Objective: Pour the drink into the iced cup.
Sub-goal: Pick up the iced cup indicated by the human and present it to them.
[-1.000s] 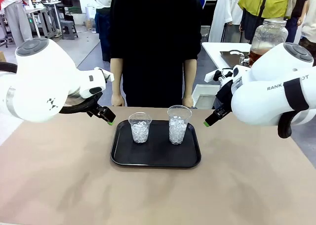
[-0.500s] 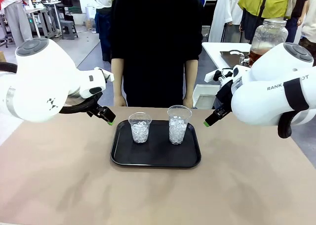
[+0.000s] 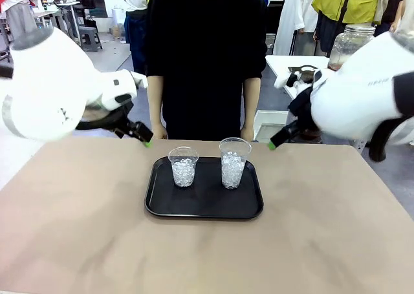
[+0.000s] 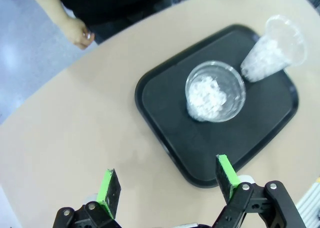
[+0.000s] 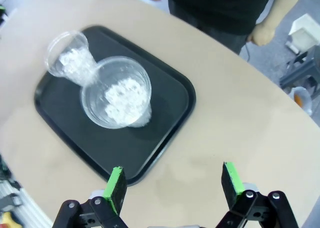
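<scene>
Two clear cups of ice stand upright on a black tray. The shorter left cup is beside the taller right cup. My left gripper hangs open above the table, left of the tray's far corner. My right gripper hangs open to the right of the tray. Nothing sits between either pair of green pads. The drink is out of view.
A person in black stands at the far edge, one hand and the other hand down near the table. A large glass jar stands on a side table behind my right arm, its lower part hidden. Bare tan tabletop surrounds the tray.
Both arms have lifted, carrying the grippers a little higher above the table. Cups, tray and person have not moved.
</scene>
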Controlling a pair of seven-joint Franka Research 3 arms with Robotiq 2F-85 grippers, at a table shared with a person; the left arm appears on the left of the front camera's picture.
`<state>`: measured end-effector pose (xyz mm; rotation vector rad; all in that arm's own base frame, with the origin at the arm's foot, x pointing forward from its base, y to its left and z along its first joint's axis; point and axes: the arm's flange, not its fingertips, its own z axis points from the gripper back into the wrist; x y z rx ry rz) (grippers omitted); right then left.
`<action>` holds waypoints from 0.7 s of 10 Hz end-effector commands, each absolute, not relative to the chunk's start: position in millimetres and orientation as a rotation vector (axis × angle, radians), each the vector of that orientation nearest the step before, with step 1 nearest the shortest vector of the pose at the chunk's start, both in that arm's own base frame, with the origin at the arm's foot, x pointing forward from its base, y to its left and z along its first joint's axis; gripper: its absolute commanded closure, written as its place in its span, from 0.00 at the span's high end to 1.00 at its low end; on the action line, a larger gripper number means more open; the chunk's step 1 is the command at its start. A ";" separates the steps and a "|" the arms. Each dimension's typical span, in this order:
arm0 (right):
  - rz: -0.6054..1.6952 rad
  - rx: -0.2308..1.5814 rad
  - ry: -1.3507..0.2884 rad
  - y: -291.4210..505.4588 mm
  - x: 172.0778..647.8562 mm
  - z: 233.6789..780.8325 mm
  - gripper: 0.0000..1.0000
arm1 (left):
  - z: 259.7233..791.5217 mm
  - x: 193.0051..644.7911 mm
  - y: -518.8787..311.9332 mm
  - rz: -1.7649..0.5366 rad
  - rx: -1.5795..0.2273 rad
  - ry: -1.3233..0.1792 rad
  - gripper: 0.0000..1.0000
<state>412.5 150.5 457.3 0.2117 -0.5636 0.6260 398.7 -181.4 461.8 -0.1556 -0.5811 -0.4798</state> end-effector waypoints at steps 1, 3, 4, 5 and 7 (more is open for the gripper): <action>0.592 0.347 -0.539 134.6 421.2 486.6 1.00 | 497.5 403.8 -167.2 -0.471 -0.247 -0.560 1.00; 0.524 0.505 -0.491 120.5 426.7 511.9 1.00 | 523.8 410.4 -154.5 -0.404 -0.386 -0.509 1.00; 0.486 0.600 -0.460 111.9 428.9 520.5 1.00 | 529.6 413.9 -146.8 -0.363 -0.454 -0.486 1.00; 0.443 0.690 -0.443 102.7 432.1 525.9 1.00 | 530.0 417.7 -139.4 -0.318 -0.527 -0.460 1.00; 0.323 0.868 -0.397 82.6 439.1 522.0 1.00 | 518.2 423.7 -121.8 -0.197 -0.677 -0.423 1.00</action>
